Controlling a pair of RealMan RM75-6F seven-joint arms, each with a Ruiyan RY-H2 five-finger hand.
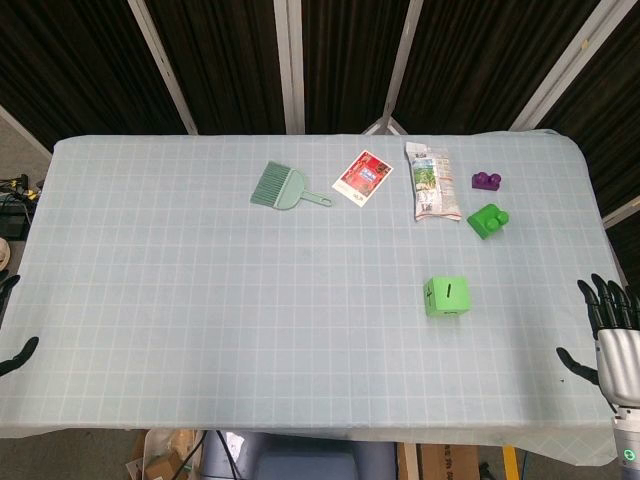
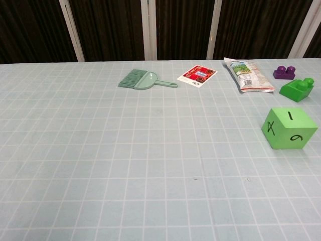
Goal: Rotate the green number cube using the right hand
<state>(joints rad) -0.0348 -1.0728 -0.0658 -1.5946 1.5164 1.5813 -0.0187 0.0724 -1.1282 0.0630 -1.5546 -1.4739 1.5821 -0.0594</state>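
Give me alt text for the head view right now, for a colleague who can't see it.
A green number cube sits untouched on the gridded tablecloth, with the right robot hand open at the table's right edge, well clear of it. Beyond the cube lie a green block, purple block, snack packet, red card and small green brush.

The left hand (image 1: pixel 12 340) is mostly cut off by the picture's edge; only dark fingertips show. The right hand (image 1: pixel 612 335) is partly cut off too. The snack bag (image 1: pixel 431 180) print is too small to read.
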